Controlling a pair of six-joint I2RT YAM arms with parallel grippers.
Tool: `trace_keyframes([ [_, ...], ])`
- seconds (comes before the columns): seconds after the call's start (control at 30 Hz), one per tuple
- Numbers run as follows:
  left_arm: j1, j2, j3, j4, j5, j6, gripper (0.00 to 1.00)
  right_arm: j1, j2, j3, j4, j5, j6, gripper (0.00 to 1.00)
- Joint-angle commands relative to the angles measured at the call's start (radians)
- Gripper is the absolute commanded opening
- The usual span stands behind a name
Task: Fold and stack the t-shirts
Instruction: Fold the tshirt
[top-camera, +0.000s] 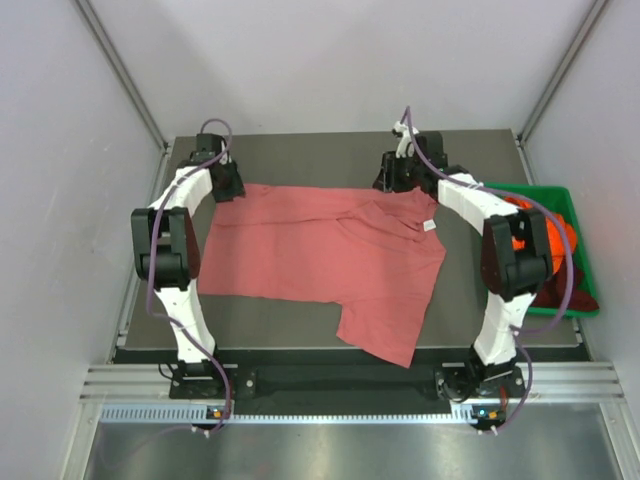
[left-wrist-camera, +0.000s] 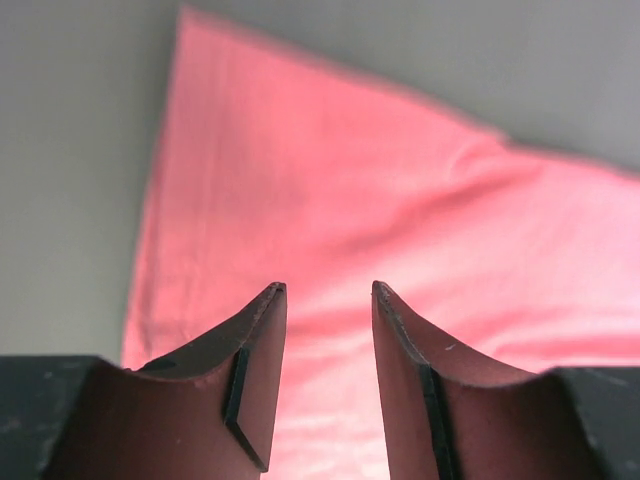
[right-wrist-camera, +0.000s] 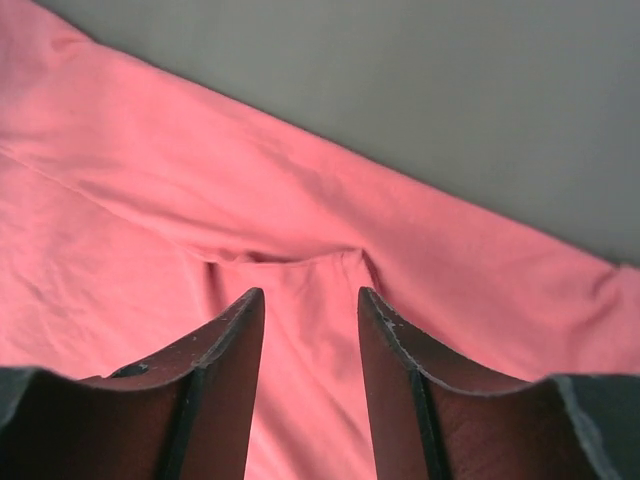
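Green bin (top-camera: 560, 195): left part hidden behind right arm (top-camera: 510, 255); orange t-shirt (top-camera: 562, 235) and maroon t-shirt (top-camera: 577, 296) inside show only in part. Salmon-pink t-shirt (left-wrist-camera: 350, 200) cut off by both wrist views' edges, far hem blurred in left wrist view. White label (top-camera: 429, 225) too small to read

One pink t-shirt (top-camera: 320, 245), one green bin (top-camera: 548, 190), two arms (top-camera: 165, 245) (top-camera: 510, 255), two claws (left-wrist-camera: 328, 290) (right-wrist-camera: 310, 295)

This looks like a robot test cell in a lab, not a home. Plain pale wall panels (top-camera: 330, 60) set in metal corner posts (top-camera: 120, 72) box in a dark bench (top-camera: 300, 155). The cabled left arm (top-camera: 170, 250) and right arm (top-camera: 500, 250) are bolted to a metal rail (top-camera: 120, 385) at its near edge. A green plastic bin (top-camera: 545, 189) sits at one side.
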Motion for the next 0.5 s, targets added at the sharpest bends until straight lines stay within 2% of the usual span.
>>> trace_keyframes([
  [0.0, 0.013, -0.066, -0.090, 0.046, 0.054, -0.052, 0.45, 0.002, 0.092, 0.088, -0.059, -0.105, -0.147, 0.43],
  [0.1, 0.015, -0.080, -0.123, 0.085, 0.101, -0.075, 0.45, 0.003, 0.155, 0.139, -0.100, -0.112, -0.171, 0.44],
  [0.23, 0.015, -0.063, -0.086, 0.066, 0.118, -0.079, 0.44, 0.002, 0.207, 0.170, -0.125, -0.123, -0.214, 0.43],
  [0.47, 0.015, -0.067, -0.095, 0.066, 0.109, -0.078, 0.44, 0.003, 0.242, 0.142, -0.091, -0.143, -0.205, 0.41],
])
